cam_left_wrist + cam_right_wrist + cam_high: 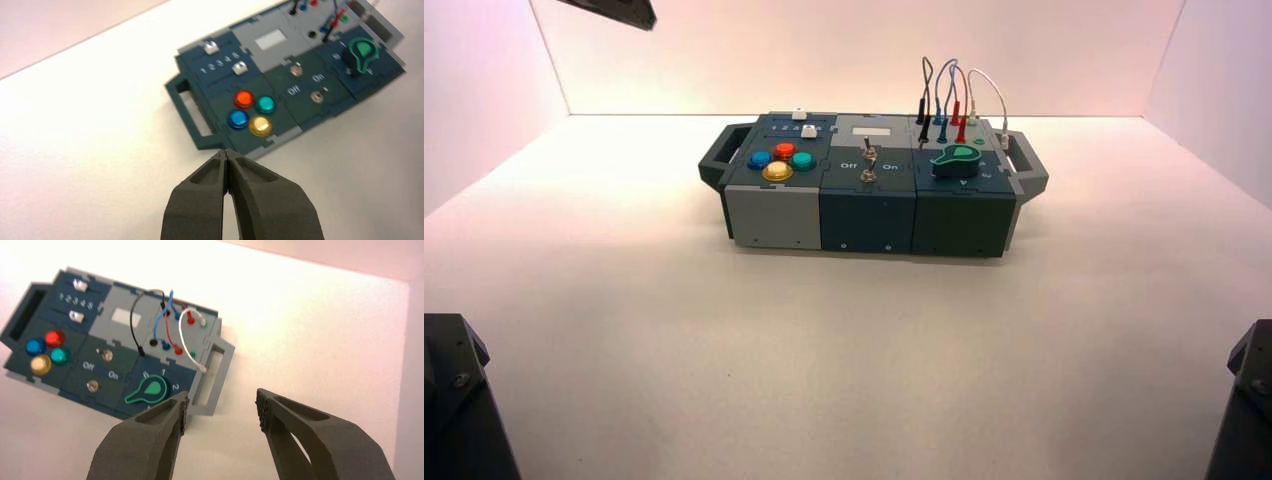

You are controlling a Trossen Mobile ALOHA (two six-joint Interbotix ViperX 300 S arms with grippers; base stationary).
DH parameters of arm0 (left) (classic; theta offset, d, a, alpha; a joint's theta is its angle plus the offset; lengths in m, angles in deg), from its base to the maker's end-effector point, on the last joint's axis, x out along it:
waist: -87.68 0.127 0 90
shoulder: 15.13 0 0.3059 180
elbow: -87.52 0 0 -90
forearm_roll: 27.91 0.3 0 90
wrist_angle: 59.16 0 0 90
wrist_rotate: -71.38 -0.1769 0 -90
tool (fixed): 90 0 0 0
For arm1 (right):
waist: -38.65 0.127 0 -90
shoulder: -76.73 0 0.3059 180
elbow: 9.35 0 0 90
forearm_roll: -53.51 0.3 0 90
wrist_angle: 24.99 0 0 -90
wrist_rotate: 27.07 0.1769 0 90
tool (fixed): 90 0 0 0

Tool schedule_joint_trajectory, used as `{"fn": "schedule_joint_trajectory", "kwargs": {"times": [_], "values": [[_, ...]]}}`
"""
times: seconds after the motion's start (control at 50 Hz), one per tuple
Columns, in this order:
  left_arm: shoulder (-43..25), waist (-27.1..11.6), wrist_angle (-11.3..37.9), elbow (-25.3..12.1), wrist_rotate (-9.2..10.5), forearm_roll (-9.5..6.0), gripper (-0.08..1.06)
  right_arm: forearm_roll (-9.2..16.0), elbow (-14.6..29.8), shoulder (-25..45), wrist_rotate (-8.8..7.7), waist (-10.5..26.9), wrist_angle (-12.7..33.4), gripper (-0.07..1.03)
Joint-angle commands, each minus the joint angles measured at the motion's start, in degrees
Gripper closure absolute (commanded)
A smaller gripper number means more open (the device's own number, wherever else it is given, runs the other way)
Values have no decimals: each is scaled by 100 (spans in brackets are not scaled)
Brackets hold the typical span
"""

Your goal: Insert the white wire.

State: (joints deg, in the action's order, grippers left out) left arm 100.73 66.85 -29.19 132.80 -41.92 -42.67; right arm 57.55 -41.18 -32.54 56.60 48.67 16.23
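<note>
The right end effector (222, 394) angles from near right toward the box (112, 347), fingers apart. At near left, the left end effector (227, 151) moves, fingers together.

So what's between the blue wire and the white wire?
The red wire runs between the blue wire and the white wire, as the right wrist view shows.

white wire (183, 335) | arched | one end at green socket, other loose by right handle
</note>
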Motion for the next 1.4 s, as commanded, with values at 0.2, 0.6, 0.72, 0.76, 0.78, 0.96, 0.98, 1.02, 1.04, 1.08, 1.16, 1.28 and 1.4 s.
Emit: {"fn": "schedule_joint_trajectory", "kwargs": {"times": [0.2, 0.6, 0.72, 0.76, 0.78, 0.96, 0.98, 1.02, 1.04, 1.08, 1.16, 1.28, 1.4], "values": [[-158, -281, 229, -255, -123, -9, 101, 9, 299, 264, -246, 62, 343, 25], [-220, -773, 237, -325, -193, -9, 101, -9, 352, 896, -299, 404, 396, 25], [-246, -870, 255, -369, -193, -9, 101, -26, 422, 1090, -299, 413, 369, 27], [-264, -932, 255, -396, -193, -9, 101, -62, 457, 1169, -299, 413, 308, 27], [-272, -940, 255, -404, -193, -9, 101, -88, 466, 1204, -299, 413, 281, 27], [-299, -1116, 255, -457, -193, -18, 101, -149, 580, 1494, -299, 413, 193, 27], [-299, -1134, 255, -457, -193, -35, 101, -158, 580, 1512, -299, 413, 193, 27], [-299, -1169, 255, -457, -193, -44, 101, -176, 606, 1591, -299, 413, 185, 27], [-308, -1169, 255, -466, -193, -44, 101, -185, 615, 1626, -299, 413, 176, 27], [-308, -1204, 246, -466, -193, -62, 101, -211, 615, 1679, -299, 413, 149, 27], [-308, -1230, 220, -448, -193, -62, 101, -229, 624, 1767, -299, 413, 97, 27], [-316, -1248, 132, -431, -193, -62, 101, -237, 642, 1951, -299, 413, 79, 27], [-316, -1248, -18, -378, -185, -62, 101, -237, 668, 2153, -299, 431, 9, 27]]}}
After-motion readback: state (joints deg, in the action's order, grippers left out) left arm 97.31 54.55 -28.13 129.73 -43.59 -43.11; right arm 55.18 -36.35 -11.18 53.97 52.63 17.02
